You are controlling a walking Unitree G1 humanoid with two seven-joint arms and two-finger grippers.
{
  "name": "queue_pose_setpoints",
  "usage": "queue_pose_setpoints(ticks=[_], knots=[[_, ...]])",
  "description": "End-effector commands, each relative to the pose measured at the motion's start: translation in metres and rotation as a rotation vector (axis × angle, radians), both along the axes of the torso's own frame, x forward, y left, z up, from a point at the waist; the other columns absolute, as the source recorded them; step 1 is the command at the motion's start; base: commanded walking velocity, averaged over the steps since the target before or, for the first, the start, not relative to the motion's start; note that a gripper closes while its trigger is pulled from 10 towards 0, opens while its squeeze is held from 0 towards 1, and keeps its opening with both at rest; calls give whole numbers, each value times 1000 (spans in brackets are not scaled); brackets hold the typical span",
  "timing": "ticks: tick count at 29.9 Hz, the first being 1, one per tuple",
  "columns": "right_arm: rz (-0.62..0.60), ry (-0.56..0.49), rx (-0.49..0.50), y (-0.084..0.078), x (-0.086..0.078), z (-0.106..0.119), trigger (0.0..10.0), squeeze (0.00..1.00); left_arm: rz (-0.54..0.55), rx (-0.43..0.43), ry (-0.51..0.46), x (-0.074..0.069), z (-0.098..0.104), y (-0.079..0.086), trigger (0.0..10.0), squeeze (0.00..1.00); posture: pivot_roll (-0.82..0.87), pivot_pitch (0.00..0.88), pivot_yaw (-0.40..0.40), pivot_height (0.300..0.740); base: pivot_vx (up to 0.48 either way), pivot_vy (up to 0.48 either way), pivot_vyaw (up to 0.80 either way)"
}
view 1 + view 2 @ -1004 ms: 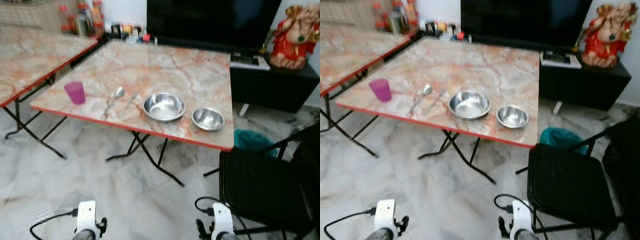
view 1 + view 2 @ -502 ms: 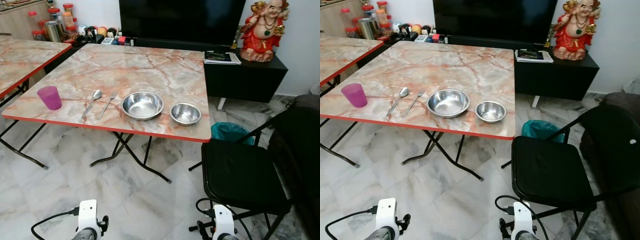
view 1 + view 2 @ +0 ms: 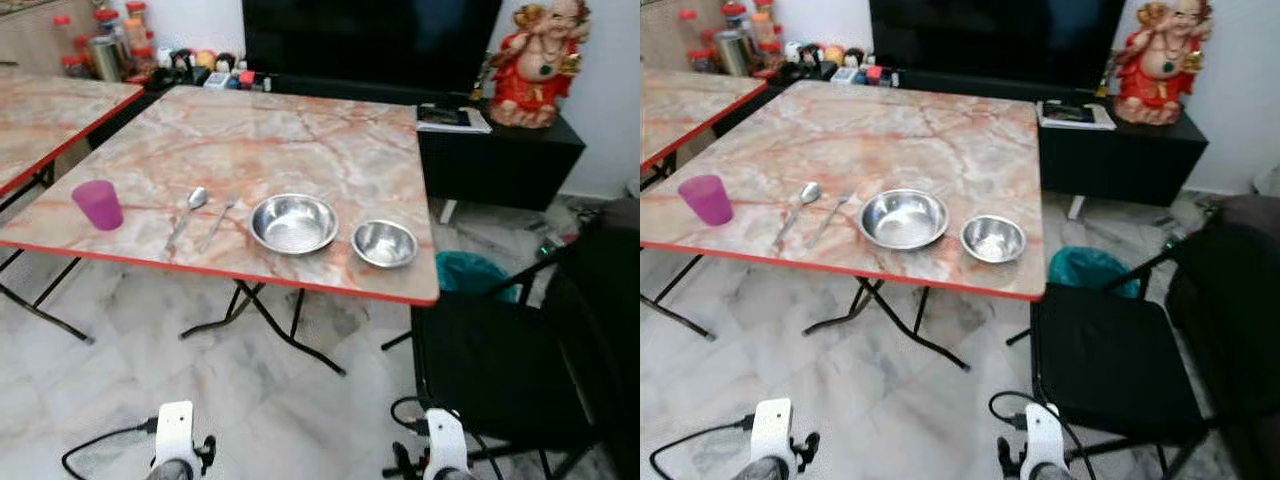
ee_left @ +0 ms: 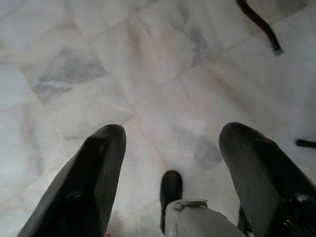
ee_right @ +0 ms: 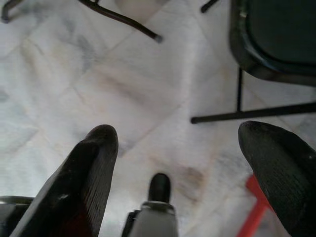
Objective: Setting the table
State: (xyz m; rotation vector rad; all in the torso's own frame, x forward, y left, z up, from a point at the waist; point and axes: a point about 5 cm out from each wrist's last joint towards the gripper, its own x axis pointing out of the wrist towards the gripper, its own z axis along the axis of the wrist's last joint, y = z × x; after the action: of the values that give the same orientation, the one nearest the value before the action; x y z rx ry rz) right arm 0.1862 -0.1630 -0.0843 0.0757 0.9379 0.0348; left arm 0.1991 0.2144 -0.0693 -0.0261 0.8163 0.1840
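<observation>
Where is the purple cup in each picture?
Left eye view: the purple cup stands near the table's front left corner, left of the spoon.
Right eye view: the same cup, same corner, closer to the picture's left edge.
Left wrist view: floor tiles, no cup.
Right wrist view: floor and chair legs, no cup.
Shared landmark: the big steel bowl, right of the spoon.

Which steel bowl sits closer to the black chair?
The smaller steel bowl, near the table's right edge; the larger steel bowl sits beside the fork.
</observation>
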Motion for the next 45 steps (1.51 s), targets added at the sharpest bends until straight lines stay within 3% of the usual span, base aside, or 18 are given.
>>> queue_pose_setpoints(ticks=[1,8,20,28,37,42,43,45], knots=[[-14,0,-10,-6,1,1,10000,0,-4,-3,4,2,0,-4,10000,0,67,0,-48,740,371,0,-775],[-8,-12,-13,-6,2,2,10000,0,-11,-7,4,3,0,-5,10000,0,66,0,-48,740,378,0,-503],[1,-4,-19,-7,2,2,10000,0,-32,0,6,0,-1,-6,10000,0,72,0,-48,740,0,0,0],[3,-2,-19,-6,2,1,10000,0,82,22,-48,-3,2,10,10000,0,73,0,-41,740,0,0,0],[6,4,-17,-6,-1,0,10000,0,201,141,-160,-1,16,35,10000,0,85,0,-35,740,0,0,0],[11,8,-18,-6,-2,-1,10000,0,141,134,-259,-3,23,34,10000,0,92,0,-34,740,0,0,0],[13,9,-18,-6,-3,-1,10000,0,60,158,-301,-4,26,30,10000,0,91,0,-32,740,0,0,0],[15,11,-18,-6,-3,-1,10000,0,14,166,-338,-7,29,25,10000,0,92,0,-33,740,0,0,0]])
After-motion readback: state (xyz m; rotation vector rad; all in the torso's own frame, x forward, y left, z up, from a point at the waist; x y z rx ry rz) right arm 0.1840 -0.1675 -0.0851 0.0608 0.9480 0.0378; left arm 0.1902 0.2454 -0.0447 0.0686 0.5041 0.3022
